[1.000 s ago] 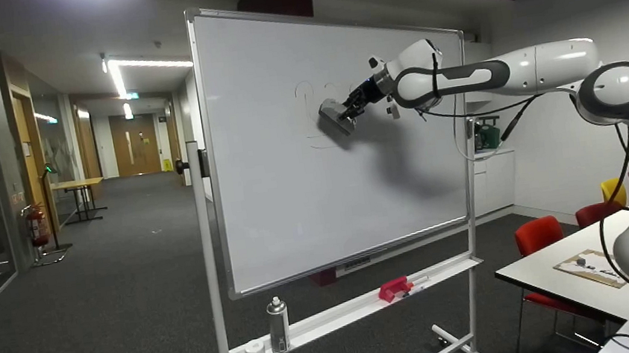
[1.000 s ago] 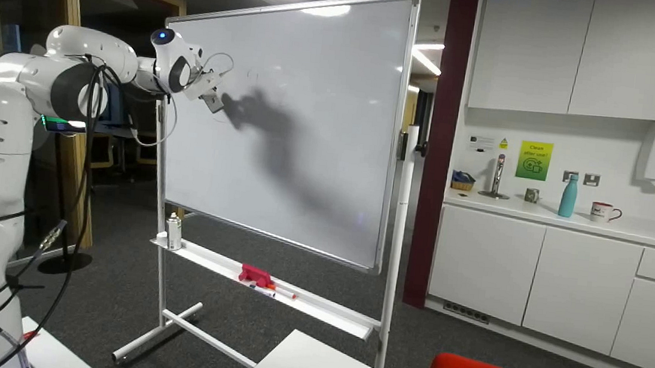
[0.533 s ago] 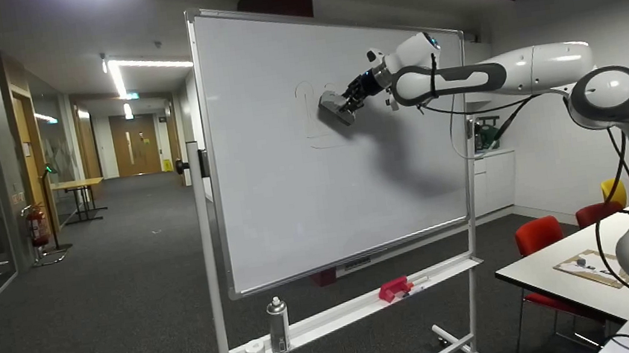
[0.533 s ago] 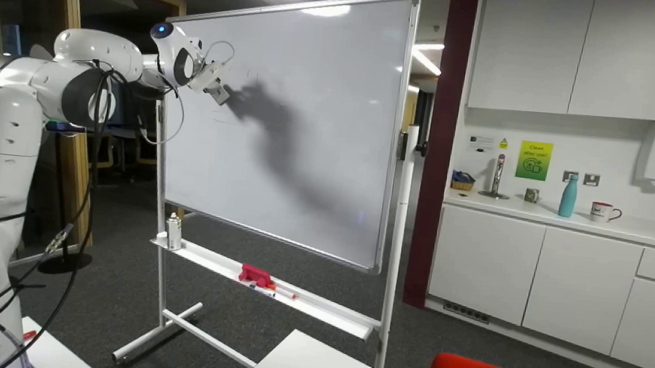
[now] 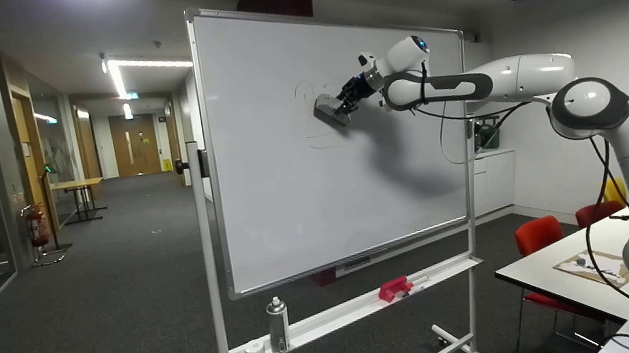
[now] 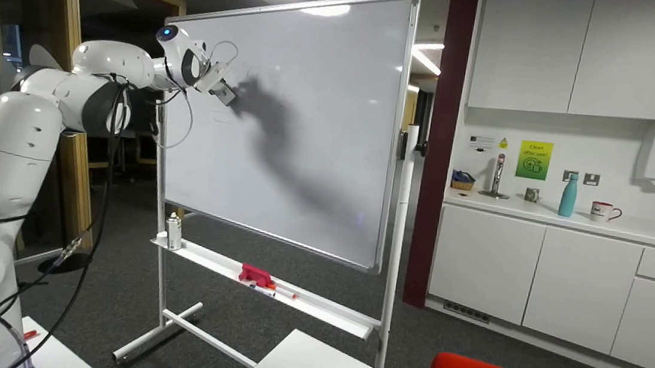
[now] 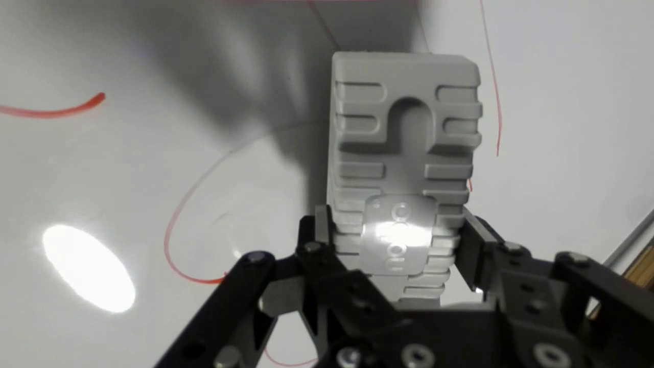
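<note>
Swung higher and forward since the earlier frame, the robot arm (image 5: pixel 520 77) has brought the whiteboard eraser (image 5: pixel 328 109) slightly left across the whiteboard (image 5: pixel 295 215) in an exterior view; wiping seems in hand, and a next stroke would call for the eraser's face flat on the surface. In an exterior view it is held at the board's upper left, contact unclear. In the wrist view the gripper (image 7: pixel 397 226) is clamped on its long sides; it looks grey, blocky and ribbed, beside red marker strokes (image 7: pixel 51 113).
</note>
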`<state>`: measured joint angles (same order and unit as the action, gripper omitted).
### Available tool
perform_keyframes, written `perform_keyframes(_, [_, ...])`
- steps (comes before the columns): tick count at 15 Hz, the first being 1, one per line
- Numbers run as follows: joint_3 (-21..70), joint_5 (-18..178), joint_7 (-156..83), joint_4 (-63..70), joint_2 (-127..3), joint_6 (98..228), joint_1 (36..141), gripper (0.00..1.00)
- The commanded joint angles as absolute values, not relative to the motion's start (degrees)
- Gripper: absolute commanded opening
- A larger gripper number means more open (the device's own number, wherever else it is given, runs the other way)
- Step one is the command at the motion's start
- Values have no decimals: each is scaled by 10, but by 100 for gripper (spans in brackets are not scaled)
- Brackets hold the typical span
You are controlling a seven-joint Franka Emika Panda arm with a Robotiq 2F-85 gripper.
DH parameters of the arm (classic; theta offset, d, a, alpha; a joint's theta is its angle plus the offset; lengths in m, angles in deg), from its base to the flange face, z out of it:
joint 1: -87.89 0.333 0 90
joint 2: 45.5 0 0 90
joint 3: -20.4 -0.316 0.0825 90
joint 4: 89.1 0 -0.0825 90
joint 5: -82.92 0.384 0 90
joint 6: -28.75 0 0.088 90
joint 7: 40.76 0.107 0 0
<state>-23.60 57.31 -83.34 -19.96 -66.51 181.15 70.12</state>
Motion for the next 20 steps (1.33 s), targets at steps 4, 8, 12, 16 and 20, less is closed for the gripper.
perform_keyframes(4, [-12,608,-874,-310,-698,1797,909,34])
perform_keyframes(8, [50,607,-884,-340,-714,1804,960,34])
perform_keyframes(12, [42,552,-873,-354,-731,1842,950,34])
perform_keyframes(16, [46,511,-903,-372,-741,1858,949,34])
perform_keyframes(20, [62,521,-978,-379,-738,1876,955,34])
